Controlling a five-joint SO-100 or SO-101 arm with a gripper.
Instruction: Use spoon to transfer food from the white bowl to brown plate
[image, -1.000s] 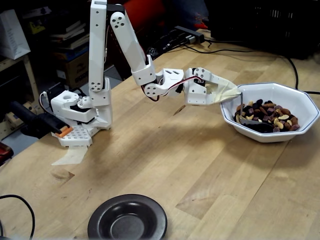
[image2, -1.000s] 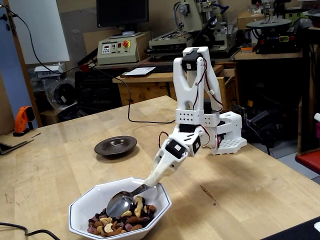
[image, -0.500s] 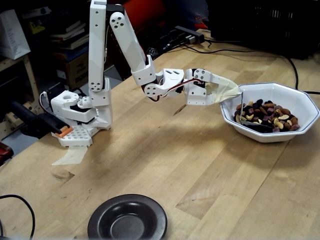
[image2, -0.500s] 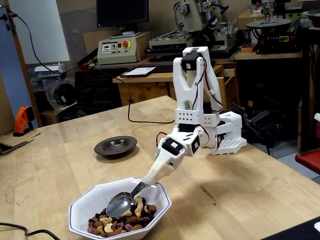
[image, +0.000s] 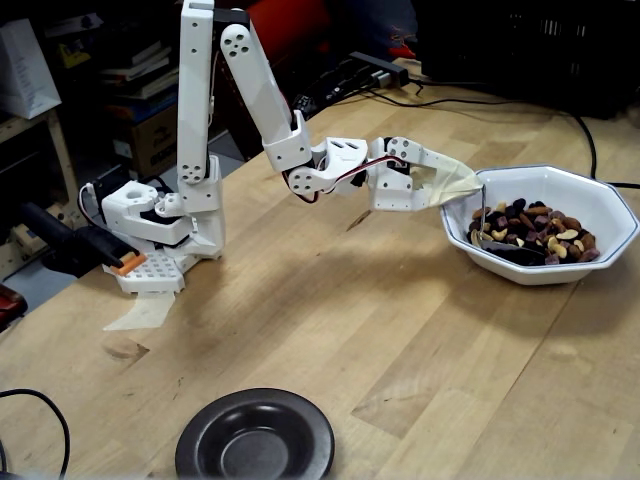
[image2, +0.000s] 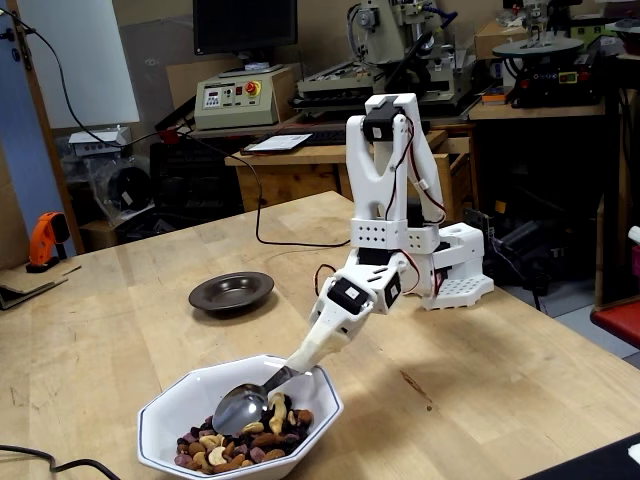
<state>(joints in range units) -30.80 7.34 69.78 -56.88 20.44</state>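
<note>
I was at the scooping step: my gripper (image2: 308, 352) was clamped on the spoon's handle, taped-looking at the tips, and the spoon (image2: 240, 407) had its shiny oval bowl down among the food (image2: 240, 448) in the white bowl (image2: 165, 413). A cashew or two seemed to sit against the spoon's edge — whether it was properly loaded I could not tell. The next move, as I judged it, called for a push of the spoon further through the nuts, then a level lift clear of the rim, then a long swing to the brown plate (image2: 232, 292), which sat empty and well apart on the wooden table (image: 400, 350) — any tilt would spill nuts.
</note>
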